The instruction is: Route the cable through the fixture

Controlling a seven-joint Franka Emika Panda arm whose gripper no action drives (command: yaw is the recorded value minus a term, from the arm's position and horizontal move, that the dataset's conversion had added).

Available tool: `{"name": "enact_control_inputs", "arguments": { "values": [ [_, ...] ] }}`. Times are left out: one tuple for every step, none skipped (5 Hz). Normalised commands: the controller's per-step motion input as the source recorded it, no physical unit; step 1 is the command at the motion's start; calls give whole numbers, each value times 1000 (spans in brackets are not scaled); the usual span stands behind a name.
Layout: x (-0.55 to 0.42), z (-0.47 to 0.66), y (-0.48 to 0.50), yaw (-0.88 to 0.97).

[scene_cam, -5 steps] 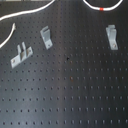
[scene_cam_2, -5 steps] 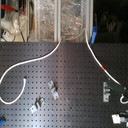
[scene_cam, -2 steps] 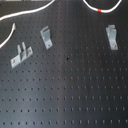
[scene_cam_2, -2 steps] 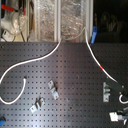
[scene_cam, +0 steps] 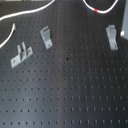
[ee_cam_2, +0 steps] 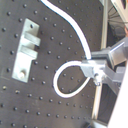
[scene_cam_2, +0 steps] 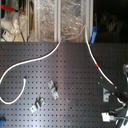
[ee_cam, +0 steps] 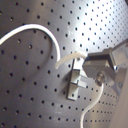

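Fixture (scene_cam: pixel 112 36) upright on black perforated board (scene_cam: pixel 70 90), fork upward; my claw (ee_cam_2: pixel 95 74) pinches the white cable (scene_cam_2: pixel 35 61).

A white cable (scene_cam_2: pixel 30 64) bearing a short red band of tape (scene_cam_2: pixel 96 65) lies across a black pegboard (scene_cam: pixel 75 95) dotted with a regular grid of small dark holes. Three brackets, among them the forked fixture (scene_cam: pixel 112 36), are plain grey metal.
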Motion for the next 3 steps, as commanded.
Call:
{"name": "enact_control_inputs", "arguments": {
  "values": [
    [-397,236,222,249],
    [-341,296,214,460],
    [-256,293,200,597]
  ]
}}
